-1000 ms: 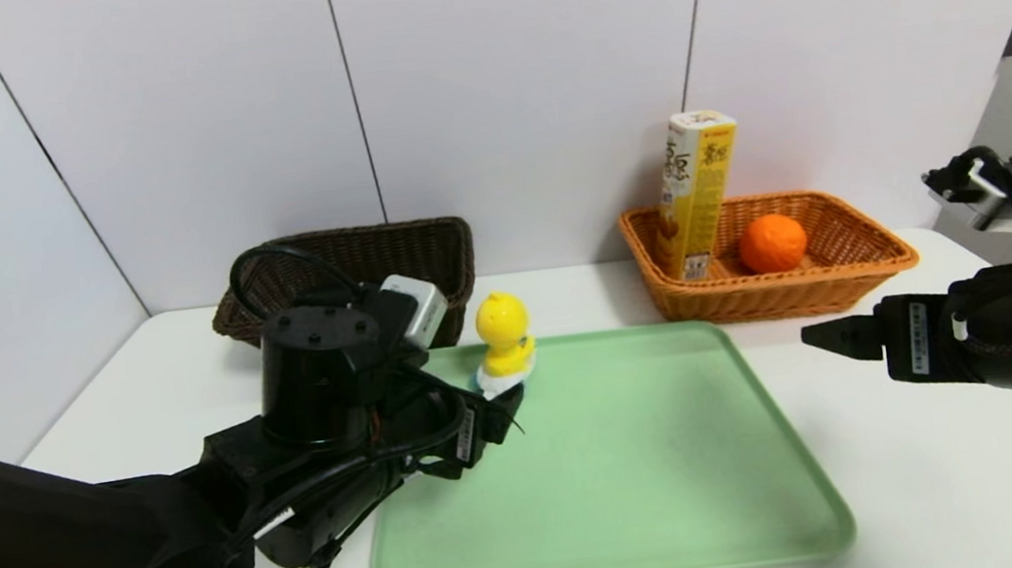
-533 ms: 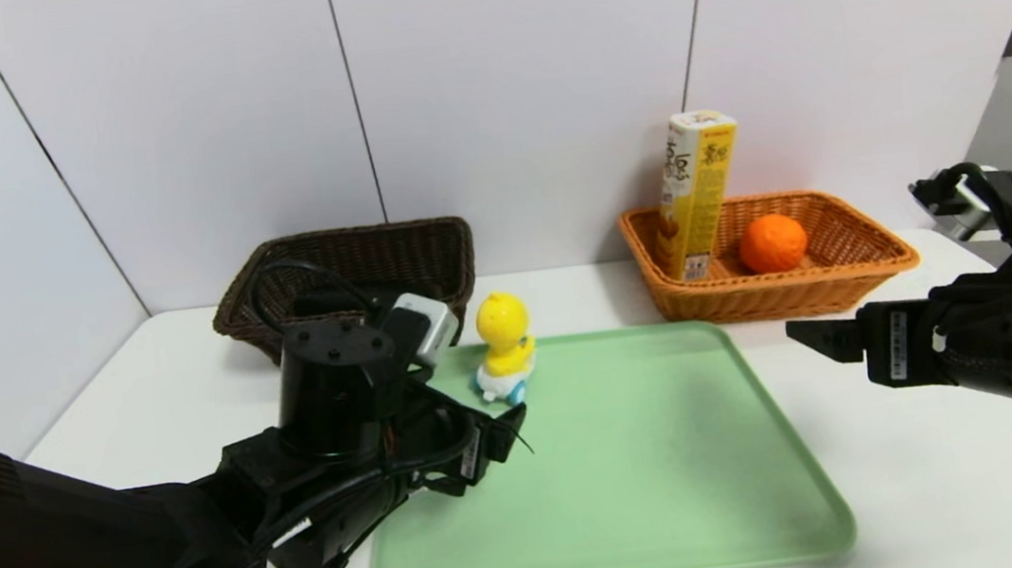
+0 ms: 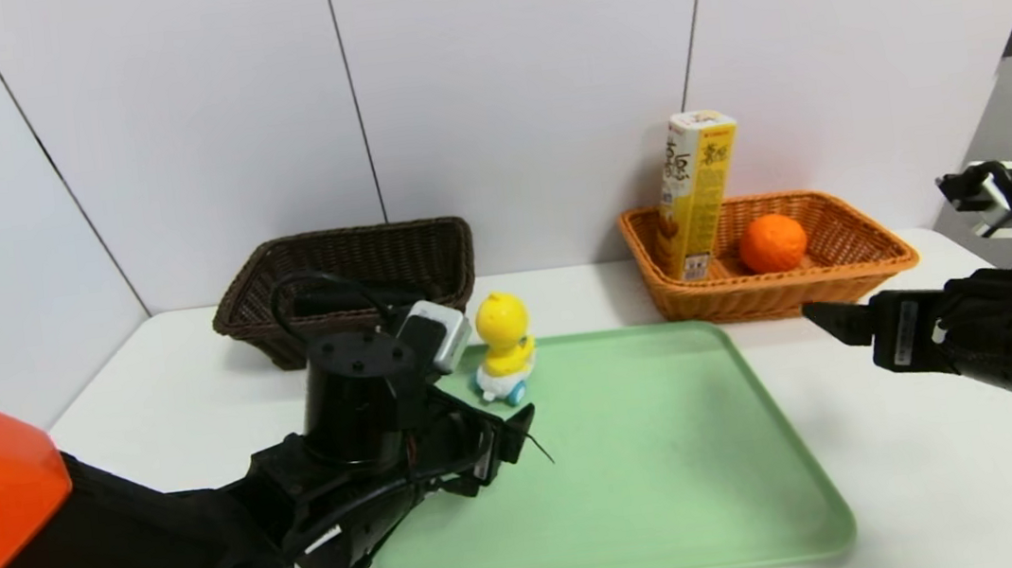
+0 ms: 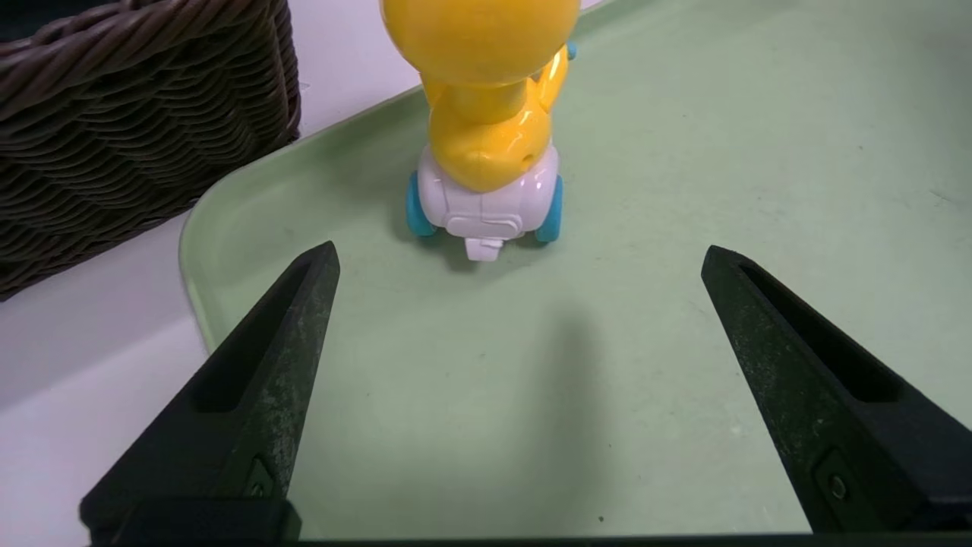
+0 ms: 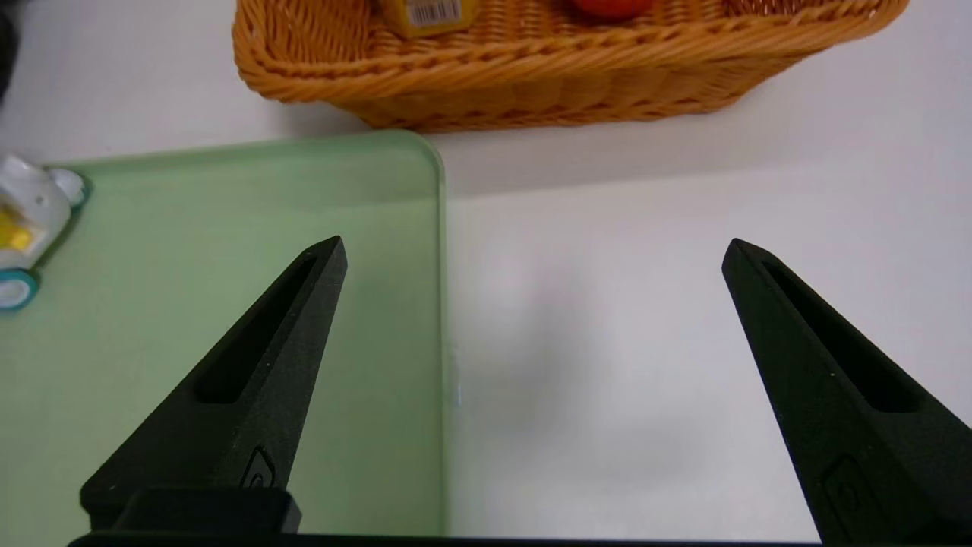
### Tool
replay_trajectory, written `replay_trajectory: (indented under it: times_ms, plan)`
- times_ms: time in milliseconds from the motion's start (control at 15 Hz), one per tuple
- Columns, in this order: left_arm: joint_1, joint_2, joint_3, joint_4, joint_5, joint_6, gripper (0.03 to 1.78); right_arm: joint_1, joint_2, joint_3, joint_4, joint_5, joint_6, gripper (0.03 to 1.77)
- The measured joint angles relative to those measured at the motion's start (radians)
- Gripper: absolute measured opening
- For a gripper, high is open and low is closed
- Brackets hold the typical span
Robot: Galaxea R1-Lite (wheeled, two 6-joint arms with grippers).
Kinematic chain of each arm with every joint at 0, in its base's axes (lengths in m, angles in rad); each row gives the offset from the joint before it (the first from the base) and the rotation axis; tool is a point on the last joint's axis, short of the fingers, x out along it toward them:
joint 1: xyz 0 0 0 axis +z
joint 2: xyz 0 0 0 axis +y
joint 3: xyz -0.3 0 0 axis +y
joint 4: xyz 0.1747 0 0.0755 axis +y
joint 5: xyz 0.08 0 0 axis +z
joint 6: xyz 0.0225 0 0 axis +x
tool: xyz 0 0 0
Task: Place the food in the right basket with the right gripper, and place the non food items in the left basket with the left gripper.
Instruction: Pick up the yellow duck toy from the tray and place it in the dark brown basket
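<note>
Duck toy: the yellow duck toy [image 4: 486, 129] on blue wheels stands upright at the far-left corner of the green tray [image 3: 659, 457], just beside the dark brown basket [image 3: 351, 259]; it is the only item left on the tray
Left gripper: the left gripper [image 4: 516, 258] hangs low over the tray with jaws spread wide and empty, the duck straight ahead of it but not yet between the fingers
Right gripper: the right gripper [image 5: 531, 251] hovers over the white table [image 3: 920, 485] by the tray's right edge, jaws wide apart, holding nothing
Food: the snack carton [image 3: 696, 196] leans upright and the orange [image 3: 773, 242] sits beside it, both already inside the orange basket [image 3: 847, 269]
Rolling risk: one finger touching first would probably push the wheeled toy along or off the tray rim
Slip risk: the glossy, rounded body may squirt out of a high pinch; the white base looks the safer hold
Tipping risk: a nudge on the big head could topple it
Basket risk: the near wall of the brown basket may catch the toy on a low carry
</note>
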Motion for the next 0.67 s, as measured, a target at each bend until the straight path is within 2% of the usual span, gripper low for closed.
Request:
replay_trajectory:
  times_ms: [67, 267, 467, 667]
  plan:
    - [0.000, 0.011, 0.003, -0.019, 0.014, -0.003, 1.69, 0.000, 0.003, 0.008, -0.041, 0.005, 0.004, 1.71]
    - [0.000, 0.061, -0.005, -0.083, 0.037, -0.005, 1.69, 0.000, 0.020, 0.015, -0.052, 0.047, 0.007, 1.71]
    - [0.000, 0.116, -0.010, -0.189, 0.052, -0.002, 1.69, 0.006, 0.038, 0.036, -0.087, 0.065, 0.013, 1.71]
    - [0.000, 0.135, -0.013, -0.193, 0.043, -0.005, 1.69, 0.009, 0.056, 0.057, -0.106, 0.074, 0.014, 1.71]
